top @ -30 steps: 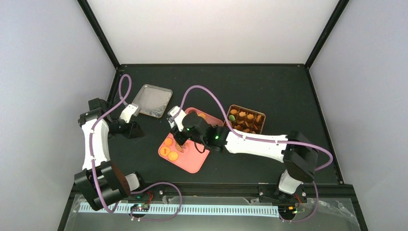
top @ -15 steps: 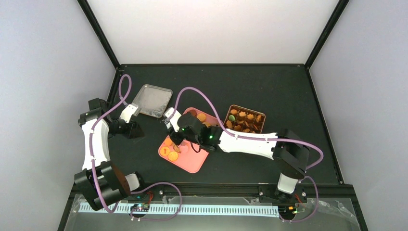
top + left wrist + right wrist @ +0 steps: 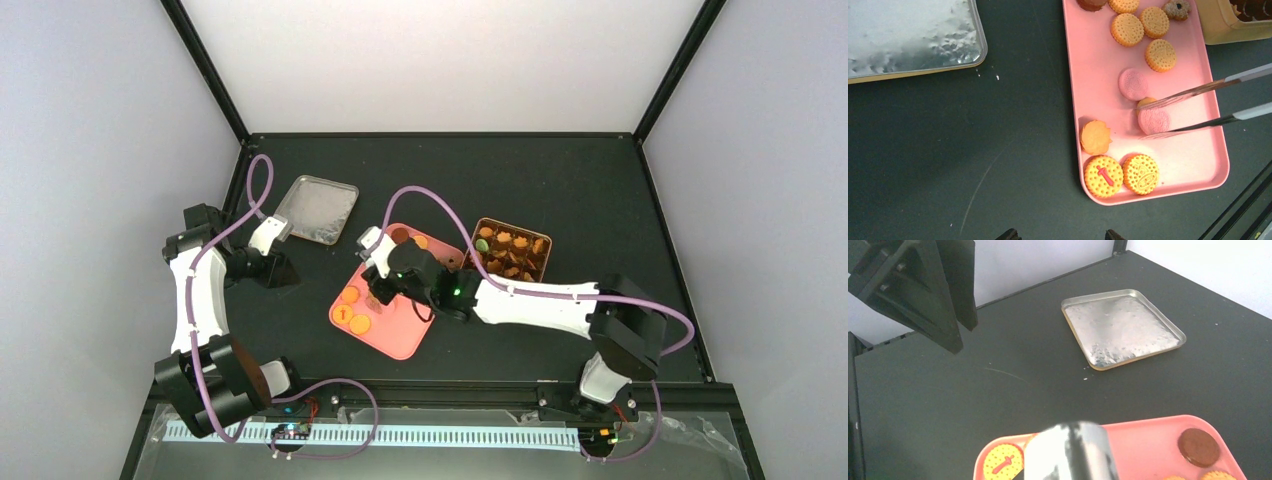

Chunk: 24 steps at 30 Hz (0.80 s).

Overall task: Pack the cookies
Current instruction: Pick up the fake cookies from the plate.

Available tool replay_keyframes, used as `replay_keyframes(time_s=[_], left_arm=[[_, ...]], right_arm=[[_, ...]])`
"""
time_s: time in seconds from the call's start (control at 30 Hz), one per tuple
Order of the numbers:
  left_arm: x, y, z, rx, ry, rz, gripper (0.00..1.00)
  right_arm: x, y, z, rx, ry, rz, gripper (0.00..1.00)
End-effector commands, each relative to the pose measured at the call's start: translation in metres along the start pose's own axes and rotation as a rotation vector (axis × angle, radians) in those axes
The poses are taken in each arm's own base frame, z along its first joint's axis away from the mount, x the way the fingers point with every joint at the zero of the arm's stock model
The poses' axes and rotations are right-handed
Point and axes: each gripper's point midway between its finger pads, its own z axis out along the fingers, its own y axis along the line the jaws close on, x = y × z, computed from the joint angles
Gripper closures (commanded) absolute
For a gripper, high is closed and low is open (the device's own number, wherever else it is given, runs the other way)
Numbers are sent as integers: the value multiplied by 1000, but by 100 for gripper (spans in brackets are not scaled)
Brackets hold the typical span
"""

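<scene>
Several cookies lie on a pink tray (image 3: 1188, 155): orange ones (image 3: 1103, 176) near its corner and two pink ones. My right gripper (image 3: 393, 283) is over the tray (image 3: 400, 340), shut on metal tongs (image 3: 1193, 91). The two tines of the tongs straddle a pink cookie (image 3: 1154, 121). In the right wrist view the tongs (image 3: 1070, 452) are a blurred grey shape that hides my fingers. My left gripper (image 3: 1059, 234) hangs open above the bare table, left of the tray, with nothing between its tips. The gold tin (image 3: 510, 221) holds more cookies in brown cups.
A silver lid (image 3: 318, 208) lies upturned at the back left of the tray. The gold tin's corner (image 3: 1228, 25) sits just beyond the tray's far end. The left arm's black gripper (image 3: 923, 295) looms at the upper left of the right wrist view.
The right arm swung left over the tray, then came back a little to the right with the tongs. The left arm has not moved.
</scene>
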Motion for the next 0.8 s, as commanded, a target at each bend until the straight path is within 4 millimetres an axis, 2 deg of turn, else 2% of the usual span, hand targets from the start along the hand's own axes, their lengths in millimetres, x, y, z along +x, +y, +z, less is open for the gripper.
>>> replay_keyframes(time_s=[0.0,0.27,0.53,0.77], left_arm=[[-7,-1,-9,-10,-18,18,54],[-8,-1,-9,-8,-19,18,55],[-8,-2,-9,-3,-23,16,55],[-7,-3,-9,-1,-21,20,55]], right_arm=[[8,-16,-16,64,20,-25,71],[21,-25,-40,81,32,3,71],[-2,-29,-66,79,-28,28,71],[-13,-39,-61,78,-46,79,69]])
